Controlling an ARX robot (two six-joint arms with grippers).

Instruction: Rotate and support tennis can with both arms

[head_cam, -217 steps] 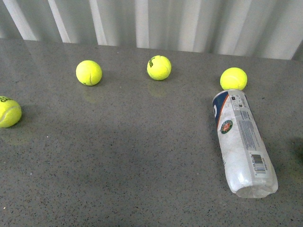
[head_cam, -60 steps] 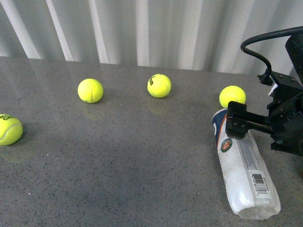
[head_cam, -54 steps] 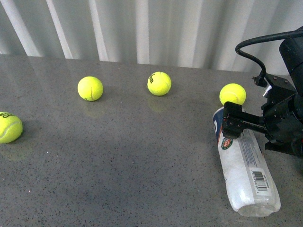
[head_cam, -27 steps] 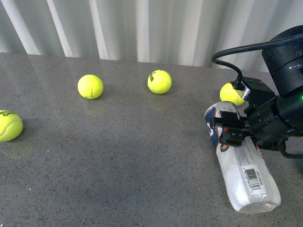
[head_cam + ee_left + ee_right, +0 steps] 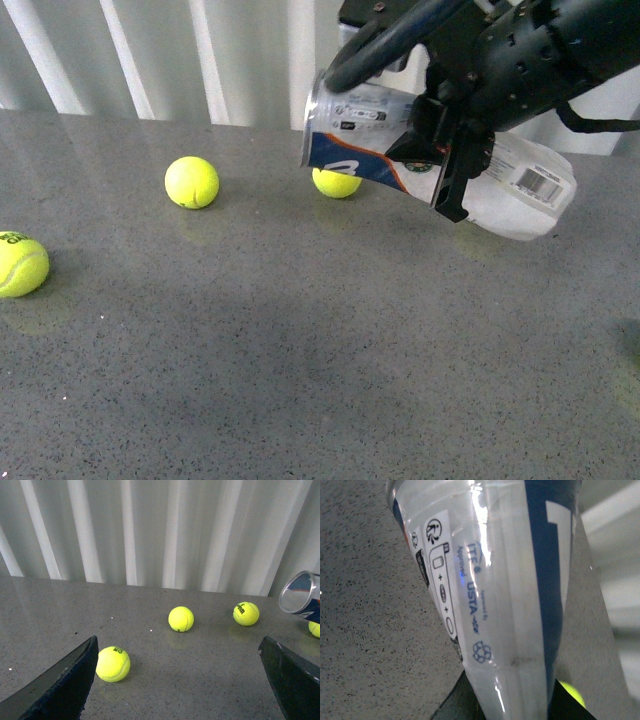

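Fingers (image 5: 455, 185) of the right gripper (image 5: 442, 165) are clamped on the can (image 5: 365, 140) above the grey table (image 5: 300, 350), ribbed wall (image 5: 250, 50) behind it; left gripper (image 5: 177, 645) is spread.

Support surface: grey speckled tabletop (image 5: 300, 380), faintly reflective toward the rear edge. Four yellow tennis balls rest directly on it, well apart. The left ball (image 5: 20, 265) sits at the left frame edge of the front view. The second ball (image 5: 191, 182) and third ball (image 5: 333, 187) lie farther back. The fourth ball (image 5: 315, 628) shows in the left wrist view, cut by the frame.
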